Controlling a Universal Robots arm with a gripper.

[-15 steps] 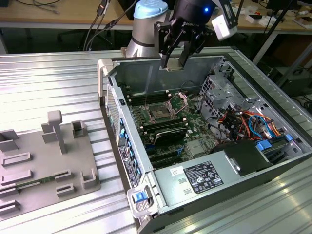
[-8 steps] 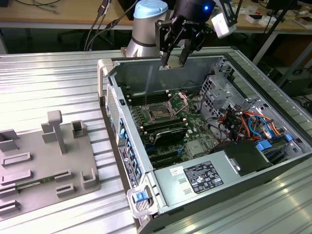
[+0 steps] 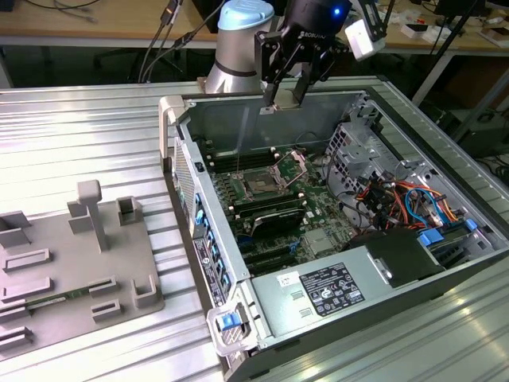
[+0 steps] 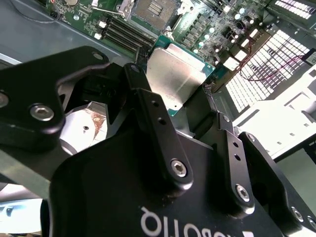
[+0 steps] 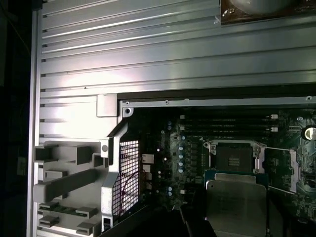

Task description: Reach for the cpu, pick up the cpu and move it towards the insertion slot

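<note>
A lab: ribbed metal workbench (image 3: 95, 135), opened computer case (image 3: 334, 231), cluttered desks (image 3: 87, 20) behind.

Pale blue joint cap on grey arm link (image 3: 238, 36), upper centre of exterior view. Black gripper (image 3: 285, 99) body below, white lettering, small blue light upper right of it. White boxy camera module (image 3: 359, 38) at its right side. Second wrist view: glossy black linkage bars (image 4: 158, 133) across lower frame, silver pivot screws, small paired holes, silver metal block lower left, white lettering at bottom edge

Silvery cpu (image 4: 174, 79) on green edging, black tool (image 4: 190, 116), grey tray (image 3: 71, 263)
</note>
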